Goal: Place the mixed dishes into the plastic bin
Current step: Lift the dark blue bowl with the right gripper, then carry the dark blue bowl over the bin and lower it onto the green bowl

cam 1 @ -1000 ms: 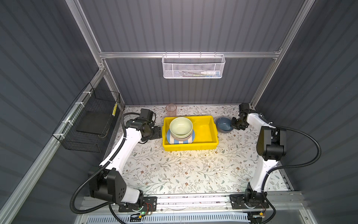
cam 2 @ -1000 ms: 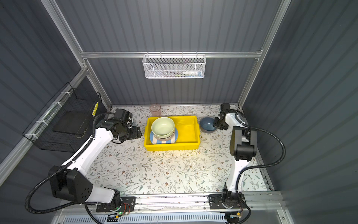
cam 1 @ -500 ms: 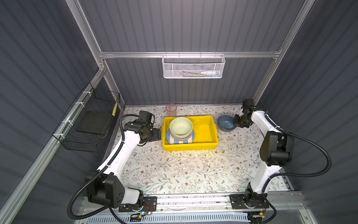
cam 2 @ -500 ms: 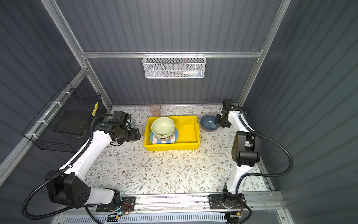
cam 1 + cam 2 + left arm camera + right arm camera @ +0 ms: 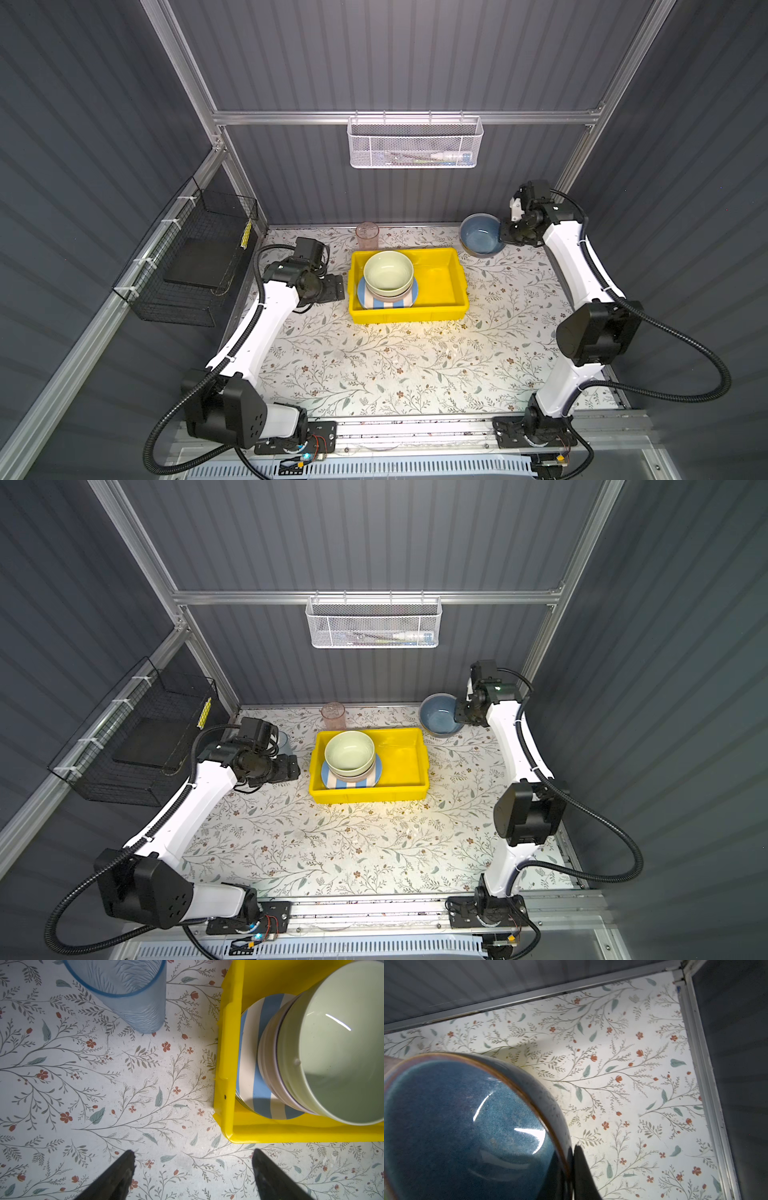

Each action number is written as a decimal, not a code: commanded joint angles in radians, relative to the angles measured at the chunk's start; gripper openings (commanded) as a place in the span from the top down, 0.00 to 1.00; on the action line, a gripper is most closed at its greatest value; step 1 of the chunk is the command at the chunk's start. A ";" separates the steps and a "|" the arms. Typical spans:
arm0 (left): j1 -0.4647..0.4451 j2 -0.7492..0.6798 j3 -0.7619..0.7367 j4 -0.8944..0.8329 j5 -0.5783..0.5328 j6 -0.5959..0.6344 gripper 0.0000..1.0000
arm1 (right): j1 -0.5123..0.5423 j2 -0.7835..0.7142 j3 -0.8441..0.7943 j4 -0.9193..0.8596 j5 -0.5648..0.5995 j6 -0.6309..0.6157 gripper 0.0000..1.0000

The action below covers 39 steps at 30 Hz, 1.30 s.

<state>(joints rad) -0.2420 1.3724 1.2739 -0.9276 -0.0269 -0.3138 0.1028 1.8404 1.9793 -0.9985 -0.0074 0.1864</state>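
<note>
Yellow bin (image 5: 409, 311) mid-table, towards the far side. Stacked at its left end: green bowl (image 5: 388, 272) nested in lilac bowl (image 5: 268, 1059) on striped plate (image 5: 253, 1084). Clamped at its right rim by right gripper (image 5: 503, 236): blue bowl (image 5: 480, 237), tilted, just beyond bin's far right corner. Left gripper (image 5: 193, 1153) spread wide, empty, just left of bin. Blue tumbler (image 5: 133, 1001) near it; pink tumbler (image 5: 367, 236) upright just beyond bin's far wall.
</note>
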 commanded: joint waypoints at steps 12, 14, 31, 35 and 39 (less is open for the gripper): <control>0.007 -0.056 -0.021 -0.028 -0.011 0.040 0.10 | 0.270 0.175 0.428 -0.145 -0.102 -0.024 1.00; 0.007 -0.061 -0.025 -0.028 -0.013 0.042 0.10 | 0.296 0.184 0.439 -0.136 -0.115 -0.022 1.00; 0.007 -0.068 -0.029 -0.024 -0.004 0.047 0.10 | 0.414 0.233 0.348 0.009 -0.231 0.090 1.00; 0.007 -0.070 -0.030 -0.025 -0.004 0.049 0.10 | 0.428 0.252 0.318 0.039 -0.238 0.115 1.00; 0.007 -0.076 -0.034 -0.027 -0.008 0.053 0.10 | 0.439 0.271 0.297 0.063 -0.237 0.132 1.00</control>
<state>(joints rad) -0.2413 1.3235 1.2507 -0.9310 -0.0341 -0.2867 0.5297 2.1239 2.2711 -1.0313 -0.1970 0.2749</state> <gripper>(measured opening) 0.901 0.096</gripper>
